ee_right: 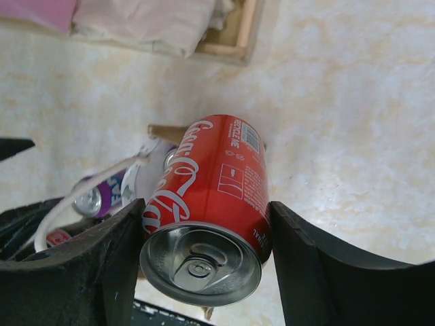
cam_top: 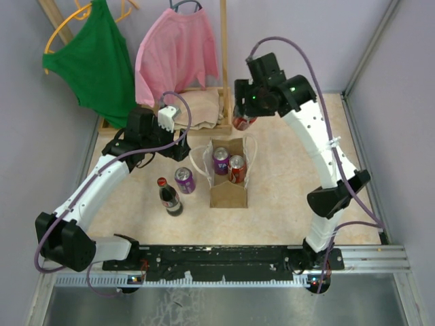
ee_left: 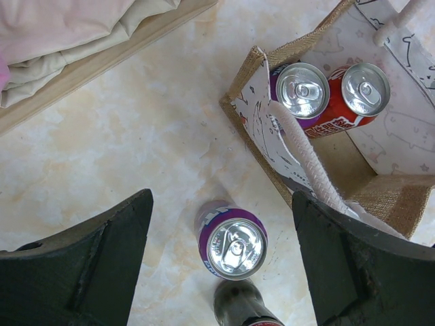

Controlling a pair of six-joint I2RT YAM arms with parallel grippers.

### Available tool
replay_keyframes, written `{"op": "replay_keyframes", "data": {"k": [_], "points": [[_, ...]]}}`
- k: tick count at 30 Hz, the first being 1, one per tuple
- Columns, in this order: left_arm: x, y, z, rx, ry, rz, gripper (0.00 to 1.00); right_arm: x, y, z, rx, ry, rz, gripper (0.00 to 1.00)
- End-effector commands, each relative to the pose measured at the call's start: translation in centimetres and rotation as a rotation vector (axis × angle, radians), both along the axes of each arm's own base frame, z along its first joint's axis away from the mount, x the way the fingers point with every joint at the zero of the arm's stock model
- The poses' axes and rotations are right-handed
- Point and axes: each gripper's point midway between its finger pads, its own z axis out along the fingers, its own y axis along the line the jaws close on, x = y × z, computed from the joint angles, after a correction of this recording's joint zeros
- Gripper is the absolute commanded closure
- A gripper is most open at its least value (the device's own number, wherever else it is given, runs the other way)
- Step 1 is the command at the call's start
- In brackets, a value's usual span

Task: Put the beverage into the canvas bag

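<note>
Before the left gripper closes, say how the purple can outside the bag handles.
The purple can looks smooth metal: stiff, perhaps slippery. Its tab seems sealed, so probably full and weighty. Upright near the bottle, a push might topple it.

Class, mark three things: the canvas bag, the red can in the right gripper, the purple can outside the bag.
canvas bag [cam_top: 228, 195], top view, front wall.
red can [ee_right: 211, 180], right wrist view, printed side.
purple can [ee_left: 234, 248], left wrist view, lid.
</note>
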Motion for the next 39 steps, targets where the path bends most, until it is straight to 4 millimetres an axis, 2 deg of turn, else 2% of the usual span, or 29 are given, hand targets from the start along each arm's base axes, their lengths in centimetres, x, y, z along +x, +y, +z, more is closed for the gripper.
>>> {"op": "replay_keyframes", "data": {"k": [1, 8, 11, 17, 23, 29, 39], "points": [[-0.2, -0.1, -0.1, -0.015, 0.007, -0.007, 0.11, -1.8, 3.4, 1.8, 0.058, -0.053, 0.079, 1.00], [-0.3, -0.1, -0.1, -0.015, 0.005, -0.007, 0.11, -4.8, 7.0, -1.8, 0.009, 0.016, 0.150, 1.00], [-0.3, -0.1, -0.1, -0.015, 0.004, -0.006, 0.11, -5.6, 7.7, -3.3, -0.008, 0.041, 0.163, 1.00], [-0.4, -0.2, -0.1, -0.020, 0.005, -0.009, 0.11, -6.1, 8.4, -6.2, 0.002, 0.085, 0.176, 1.00], [-0.3, -0.2, -0.1, -0.020, 0.004, -0.009, 0.11, -6.3, 9.8, -8.1, 0.002, 0.123, 0.207, 1.00], [-0.4, -0.1, -0.3, -0.017, 0.005, -0.007, 0.11, -6.9, 11.1, -9.1, 0.004, 0.150, 0.240, 1.00], [-0.3, -0.1, -0.6, -0.014, 0.012, -0.008, 0.11, -8.6, 12.0, -10.9, -0.006, 0.209, 0.273, 1.00]]}}
